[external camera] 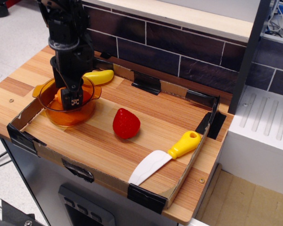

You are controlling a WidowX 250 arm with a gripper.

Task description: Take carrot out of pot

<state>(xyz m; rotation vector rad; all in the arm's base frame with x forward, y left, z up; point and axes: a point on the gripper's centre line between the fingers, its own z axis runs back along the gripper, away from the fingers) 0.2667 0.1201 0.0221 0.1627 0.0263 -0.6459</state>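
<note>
The translucent orange pot [54, 113] stands at the left end of the cardboard-edged tray. The orange carrot [61, 95] lies inside it, and only small parts of it show on either side of the gripper's near finger. My black gripper [74, 99] reaches straight down into the pot, with its fingers straddling the carrot. The near finger hides the gap between them, so I cannot tell whether they press on the carrot.
A yellow banana-like toy [100, 76] lies just behind the pot. A red strawberry [126, 123] sits mid-tray. A white-bladed knife with a yellow handle [166, 157] lies front right. Low cardboard walls [92, 172] ring the tray, and a dark brick wall [179, 52] stands behind.
</note>
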